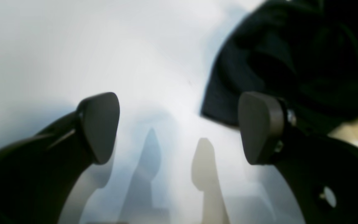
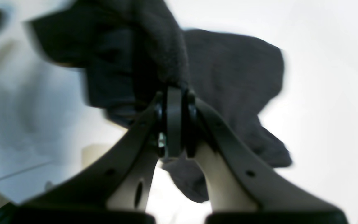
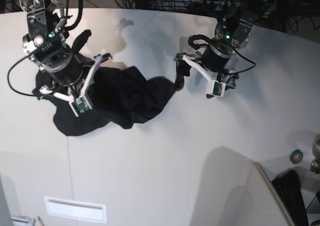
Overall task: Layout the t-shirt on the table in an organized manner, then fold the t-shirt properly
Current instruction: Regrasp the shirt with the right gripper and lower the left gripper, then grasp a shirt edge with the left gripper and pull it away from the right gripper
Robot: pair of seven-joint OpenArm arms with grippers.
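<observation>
White desk [image 3: 165, 156] carries the crumpled black t-shirt [image 3: 125, 98] toward its left side. Right claw [image 2: 174, 121] is clamped on a fold of the shirt. Left claw [image 1: 179, 127] hovers with jaws apart beside the shirt's edge.

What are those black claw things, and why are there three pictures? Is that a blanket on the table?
They are two robot arms. One picture looks down from above; the other two come from small cameras on each arm's wrist. The dark heap is a black t-shirt, crumpled on the white table. The right gripper has pinched shut on a fold of the t-shirt. The left gripper hangs open beside the cloth, holding nothing. The robot is meant to spread the shirt flat and fold it.
</observation>
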